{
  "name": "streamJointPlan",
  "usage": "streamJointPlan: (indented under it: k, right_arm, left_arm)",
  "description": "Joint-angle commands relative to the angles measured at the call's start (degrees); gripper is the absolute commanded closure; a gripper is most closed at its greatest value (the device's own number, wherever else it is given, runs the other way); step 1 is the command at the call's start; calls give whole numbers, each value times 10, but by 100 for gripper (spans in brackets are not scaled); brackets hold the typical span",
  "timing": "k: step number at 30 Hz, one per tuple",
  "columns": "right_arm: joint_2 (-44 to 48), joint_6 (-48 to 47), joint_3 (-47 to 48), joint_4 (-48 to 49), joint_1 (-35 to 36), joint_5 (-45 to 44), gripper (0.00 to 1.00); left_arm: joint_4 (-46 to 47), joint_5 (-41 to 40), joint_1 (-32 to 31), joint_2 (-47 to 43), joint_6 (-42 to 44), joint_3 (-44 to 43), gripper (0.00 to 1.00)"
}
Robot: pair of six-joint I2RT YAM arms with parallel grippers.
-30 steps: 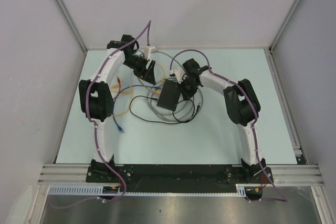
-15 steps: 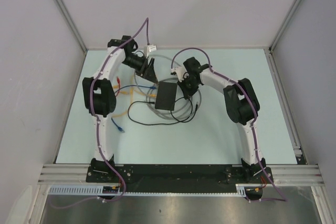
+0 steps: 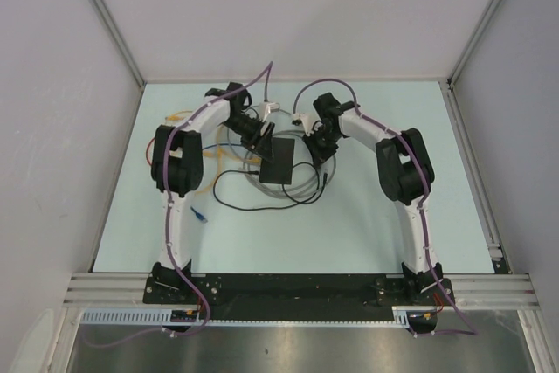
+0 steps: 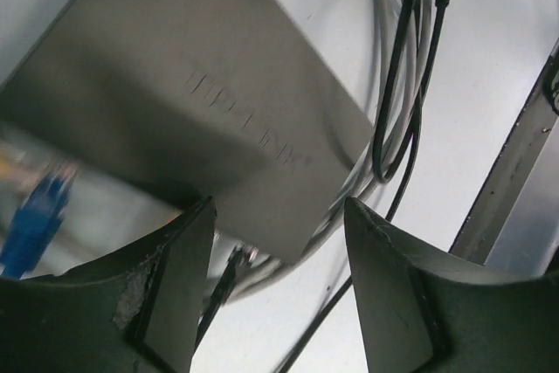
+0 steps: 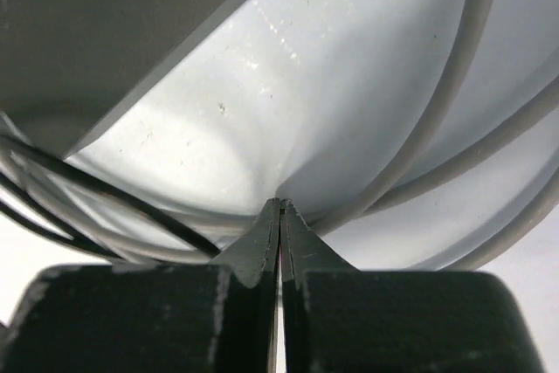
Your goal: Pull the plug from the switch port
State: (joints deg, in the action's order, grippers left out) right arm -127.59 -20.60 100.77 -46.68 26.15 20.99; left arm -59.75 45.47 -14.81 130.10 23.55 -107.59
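The switch is a flat black box lying mid-table on a tangle of cables. In the left wrist view it fills the upper left, lettering up. My left gripper hovers at its far left corner, open and empty, with the switch's near corner between the fingers. A black plug end sits at that edge; I cannot tell if it is seated. My right gripper is shut and empty, beside the switch's right side, tips over grey cable.
Grey cable loops and a thin black cable lie around and under the switch. Yellow and orange cables trail to the left, and a blue plug lies near the left arm. A blurred blue plug shows in the left wrist view.
My left gripper has swung right and nearer, up to the switch's far left corner. The switch has turned more upright in the top view. My right gripper has drawn slightly right of it.
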Motion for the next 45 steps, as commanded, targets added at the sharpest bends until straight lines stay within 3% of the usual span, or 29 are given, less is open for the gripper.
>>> streamJointPlan:
  k: [1,10,14,21,25,27,31,35,45]
  right_arm:
    - [52,7,21,-39,-8,19,100]
    - [85,13,19,-52,-11,33,100]
    - [91,14,25,-61,-18,44,100]
    - [67,17,56,-57,-12,41,98]
    - [74,21,51,-39,-7,18,98]
    - [77,17,41,-35,-1,12,98]
    - [81,14,30,-34,11,11,97]
    - [74,13,32,-34,17,2,97]
    - [64,6,33,-37,20,-13,96]
  left_arm:
    - [25,-7,-38,15,8,-10,35]
    - [85,74,-91,58,-25,-34,35]
    - [58,83,-77,36,-37,-120,34]
    - [15,-27,11,-91,-1,-139,31]
    - [-59,-151,69,-77,50,-181,30]
    - [-80,-238,79,-57,63,-184,31]
    - [-90,-330,87,-40,126,-161,31]
    - [-31,-361,87,-54,148,-107,30]
    - [-36,-355,87,3,170,-104,32]
